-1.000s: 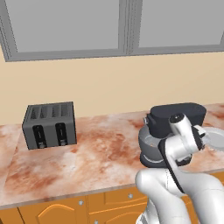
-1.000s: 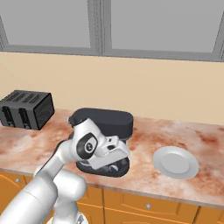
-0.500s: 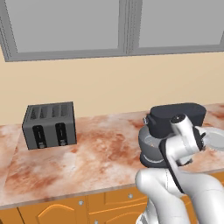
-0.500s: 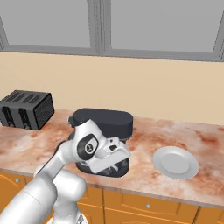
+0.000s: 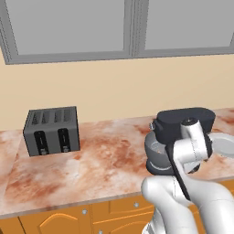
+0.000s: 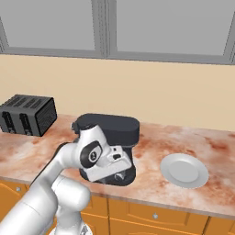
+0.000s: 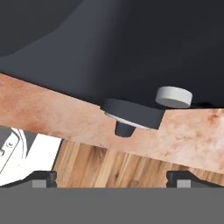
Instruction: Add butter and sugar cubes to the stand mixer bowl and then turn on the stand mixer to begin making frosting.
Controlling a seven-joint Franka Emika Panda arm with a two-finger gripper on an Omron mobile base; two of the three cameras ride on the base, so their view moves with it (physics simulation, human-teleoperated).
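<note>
Jaws wide apart and holding nothing, close against the side of the stand mixer (image 6: 110, 131).

In the hand view the two fingertips (image 7: 41, 178) stand far apart at the bottom, and between them lie the mixer's dark body, a small pale knob (image 7: 174, 96) and a dark control knob sticking out over the marbled worktop (image 7: 65, 122). The gripper (image 6: 120, 170) sits low at the mixer's front in the right base view. The grey bowl (image 5: 155, 148) rests under the mixer head. A dark toaster (image 5: 51, 130) stands well to the left, and a white plate (image 6: 184, 170) lies to the mixer's right.
</note>
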